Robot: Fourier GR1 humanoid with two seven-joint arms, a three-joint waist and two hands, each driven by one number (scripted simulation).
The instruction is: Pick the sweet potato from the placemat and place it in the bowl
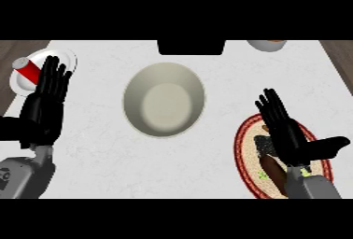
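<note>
A brown, elongated sweet potato [272,171] lies on the round woven placemat [245,140] with a red border at the lower right. My right hand [288,131] hovers over the placemat, fingers straight and open, thumb out to the right, hiding part of the sweet potato. A large beige bowl [164,100] sits in the middle of the counter, nothing in it. My left hand [45,107] rests open at the left edge, fingers pointing up.
A red and white can [26,70] lies on a white plate [69,57] at the upper left, partly behind my left fingers. A black object [191,47] sits at the top centre, and a pale dish [267,45] at the top right.
</note>
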